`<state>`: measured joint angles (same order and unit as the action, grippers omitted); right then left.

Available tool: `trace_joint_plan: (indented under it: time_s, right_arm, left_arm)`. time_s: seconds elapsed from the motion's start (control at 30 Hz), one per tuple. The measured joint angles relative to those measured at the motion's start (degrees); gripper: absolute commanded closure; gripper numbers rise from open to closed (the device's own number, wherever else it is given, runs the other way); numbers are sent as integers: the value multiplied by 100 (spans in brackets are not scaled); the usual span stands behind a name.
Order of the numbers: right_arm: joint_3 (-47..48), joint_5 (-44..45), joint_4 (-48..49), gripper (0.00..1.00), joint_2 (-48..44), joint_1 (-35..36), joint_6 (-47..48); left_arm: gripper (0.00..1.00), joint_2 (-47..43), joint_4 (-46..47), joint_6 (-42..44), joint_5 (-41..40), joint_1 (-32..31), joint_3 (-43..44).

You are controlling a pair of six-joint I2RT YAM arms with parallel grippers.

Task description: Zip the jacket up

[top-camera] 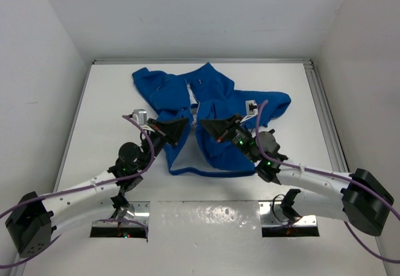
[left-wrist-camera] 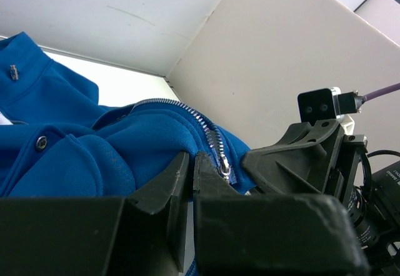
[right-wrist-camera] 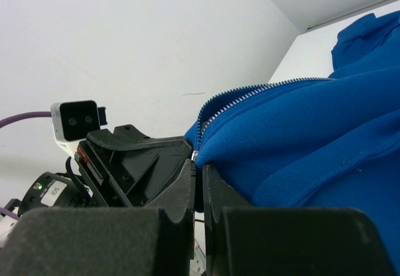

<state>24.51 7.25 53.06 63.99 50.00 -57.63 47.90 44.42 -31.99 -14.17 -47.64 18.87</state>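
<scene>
Clamped tight on the zipper (left-wrist-camera: 187,110) of the jacket (top-camera: 212,95), left gripper (left-wrist-camera: 191,158) and right gripper (right-wrist-camera: 199,165) tip to tip, "IDS" label (right-wrist-camera: 54,189) readable beside the jacket

I count one bright royal-blue soft fabric jacket (top-camera: 212,110) on my one white table (top-camera: 106,101). It has one light-coloured metal zipper (left-wrist-camera: 206,129) and, in my left wrist view, two small metal fasteners (left-wrist-camera: 41,142). I have two black two-finger grippers, the left gripper (top-camera: 185,125) and the right gripper (top-camera: 202,125). There are also two small white box cameras (top-camera: 139,115) and two purple cables (right-wrist-camera: 25,118).
</scene>
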Motion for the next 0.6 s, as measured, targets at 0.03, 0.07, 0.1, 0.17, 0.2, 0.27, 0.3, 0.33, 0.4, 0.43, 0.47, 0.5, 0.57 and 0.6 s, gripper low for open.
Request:
trace_joint_plan:
  time_s: [0.03, 0.07, 0.1, 0.17, 0.2, 0.27, 0.3, 0.33, 0.4, 0.43, 0.47, 0.5, 0.57, 0.6]
  right_arm:
    - [-13, 0, 31, 100, -2, 0, 0]
    - [-26, 0, 52, 100, -2, 0, -2]
    - [-39, 0, 74, 100, -2, 0, -2]
    - [-59, -2, 92, 100, -4, 0, -2]
    - [-63, -4, 90, 100, -7, 0, -2]
    - [-72, -13, 92, 100, -22, 0, -2]
    - [-76, -22, 92, 100, -28, 0, -2]
    - [-81, -24, 94, 100, -33, 0, -2]
    - [-92, -35, 96, 100, -35, 0, -4]
    - [-103, -37, 101, 100, -37, 0, -4]
    - [-111, -42, 103, 100, -37, 0, -4]
    - [-118, -42, 101, 100, -39, 0, -4]
    - [-122, -42, 103, 100, -42, 0, -7]
    - [-125, -42, 103, 100, -42, 0, -4]
  left_arm:
    - [100, 0, 0, 0, -2, 0, 0]
    - [100, 0, 0, 0, -4, 0, 0]
    - [100, 0, 0, 0, -9, 0, 0]
    - [100, 0, -2, 0, -26, 0, 0]
    - [100, 0, -2, 0, -33, 0, 0]
    - [100, 0, -2, 0, -46, 0, 0]
    - [100, 0, -2, 0, -48, 0, 0]
    - [100, 0, -2, 0, -48, 0, 0]
    - [100, 0, -2, 0, -52, 0, 0]
    - [100, 0, -2, 0, -55, 0, 0]
    - [100, 0, -2, 0, -57, 0, 0]
    - [100, 0, -2, 0, -63, 0, 0]
    - [100, 0, -2, 0, -66, 0, 0]
    - [100, 0, -2, -2, -66, 0, 0]
